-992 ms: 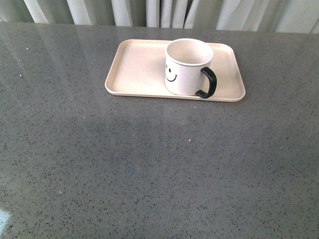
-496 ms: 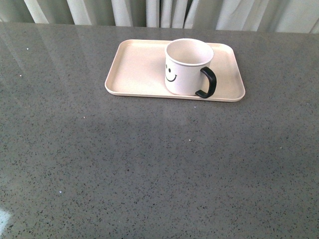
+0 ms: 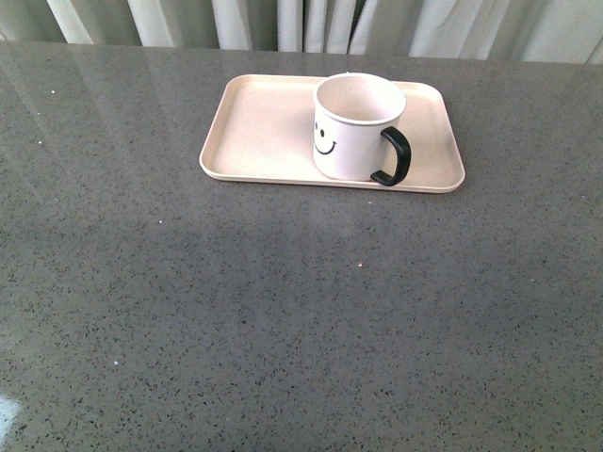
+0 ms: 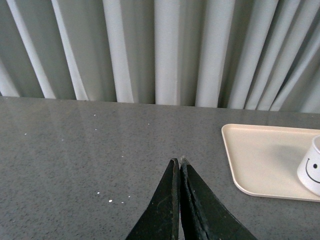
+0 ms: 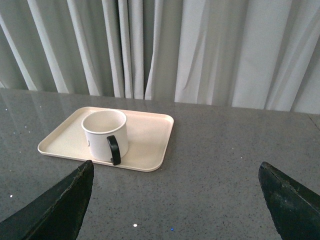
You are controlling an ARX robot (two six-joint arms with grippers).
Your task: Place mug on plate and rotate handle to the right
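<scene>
Front view looks down from the near edge of the worktop (image 3: 283,330) towards its far edge. Both wrist views sit lower, facing the far-edge curtain (image 4: 165,50). All three share the plate (image 3: 264,122) and mug (image 3: 353,137).

Left gripper (image 4: 179,161) pinched tight, its dark jaws pressed flat together (not a sliver of gap); right gripper (image 5: 175,165) spread wide, jaws far apart, nothing held between them.

The mug (image 3: 350,132) stands on the right half of the plate (image 3: 264,122), handle (image 3: 404,153) apparently pointing front-right.
</scene>
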